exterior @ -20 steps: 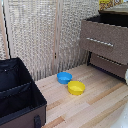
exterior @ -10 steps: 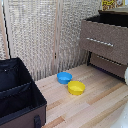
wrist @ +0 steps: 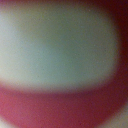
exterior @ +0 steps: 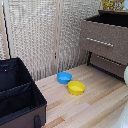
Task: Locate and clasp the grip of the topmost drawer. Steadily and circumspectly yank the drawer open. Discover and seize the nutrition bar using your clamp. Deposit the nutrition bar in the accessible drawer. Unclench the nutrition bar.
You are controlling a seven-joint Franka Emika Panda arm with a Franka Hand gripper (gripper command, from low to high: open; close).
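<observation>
End effector unseen; wrist view blurred red, pale.

Exterior view soft, evenly lit; wrist view fully blurred.

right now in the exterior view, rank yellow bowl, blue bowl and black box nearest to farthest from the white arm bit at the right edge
Hand itself not in view; ranked from what looks like the arm.
1. yellow bowl, mid floor
2. blue bowl, just behind it, leftward
3. black box, far left
</observation>
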